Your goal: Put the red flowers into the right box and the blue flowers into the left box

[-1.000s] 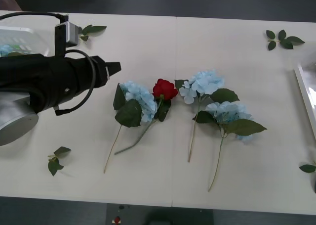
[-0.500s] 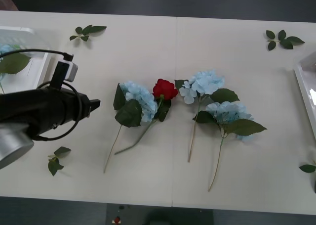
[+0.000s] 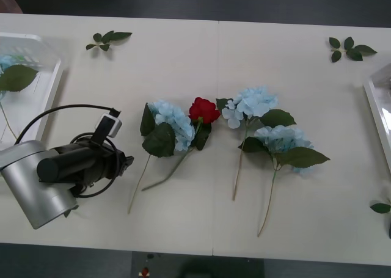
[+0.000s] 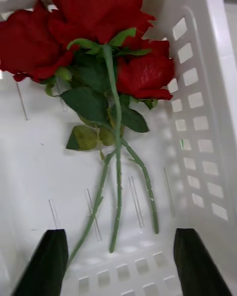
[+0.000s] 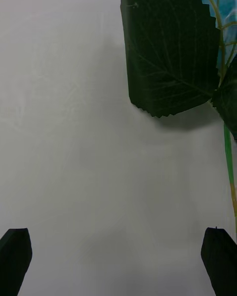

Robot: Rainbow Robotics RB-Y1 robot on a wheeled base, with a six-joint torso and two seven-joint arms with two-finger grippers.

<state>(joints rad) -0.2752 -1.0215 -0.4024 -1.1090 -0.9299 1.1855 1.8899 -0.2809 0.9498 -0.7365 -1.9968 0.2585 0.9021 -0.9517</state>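
Note:
Three blue flowers [image 3: 173,123] [image 3: 252,102] [image 3: 280,137] lie mid-table, and one red flower [image 3: 203,110] rests against the leftmost of them. The left box [image 3: 47,101] at the far left holds a blue flower [image 3: 5,62] with a broad leaf. My left gripper [image 3: 127,162] hovers low beside the leftmost flower's stem [image 5: 228,153], open, with a dark leaf [image 5: 168,49] ahead of it and bare table between its fingers [image 5: 15,254]. My right gripper [image 4: 118,261] hangs open over the right box [image 4: 197,103], where three red flowers [image 4: 98,10] lie. That box's rim [image 3: 374,104] shows at the right edge.
Loose leaf sprigs lie at the back left [image 3: 107,38], the back right [image 3: 349,47] and the front right edge [image 3: 381,208]. A seam runs down the middle of the white table [image 3: 215,58].
My left arm has swung away from the left box toward the table's front edge. Its gripper now sits beside the leftmost blue flower's stem. The flowers on the table have not moved.

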